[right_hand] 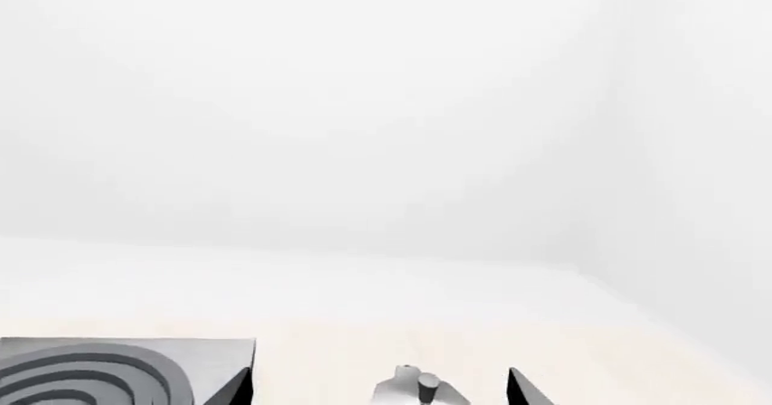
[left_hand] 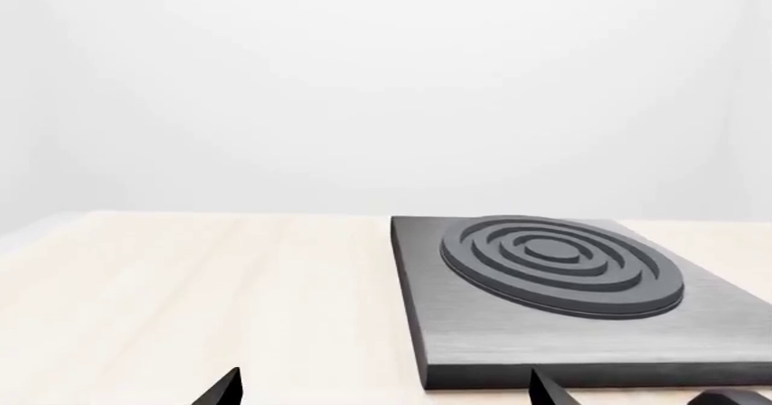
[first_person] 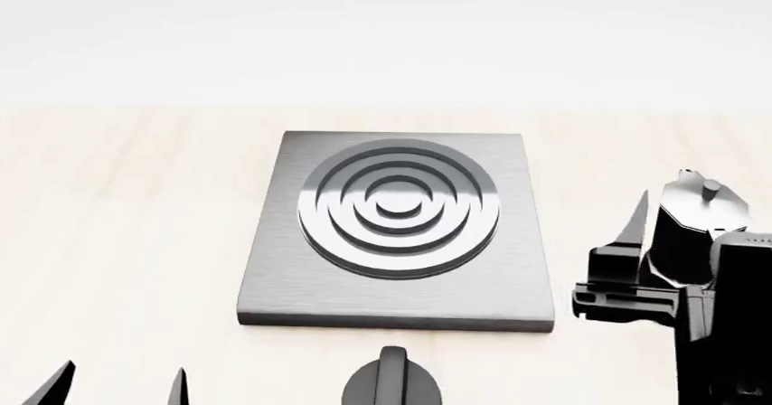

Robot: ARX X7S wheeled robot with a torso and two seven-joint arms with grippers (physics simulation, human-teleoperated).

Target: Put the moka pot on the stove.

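Note:
The moka pot point(first_person: 690, 229) stands on the wooden table to the right of the stove point(first_person: 507, 278), black with a silver lid and knob. My right gripper point(right_hand: 380, 389) is open, with its jaws wide on either side of the pot. The pot's silver lid point(right_hand: 417, 390) shows between the fingertips, touching neither. In the head view one right finger point(first_person: 635, 224) stands left of the pot. The stove is a grey square slab with a ring burner point(first_person: 399, 208); it also shows in the left wrist view point(left_hand: 567, 324). My left gripper point(first_person: 117, 389) is open and empty at the near left.
A short black round knob with an upright fin point(first_person: 393, 384) sits on the table just in front of the stove's near edge. The light wooden table point(first_person: 121, 224) stretches to a white wall behind.

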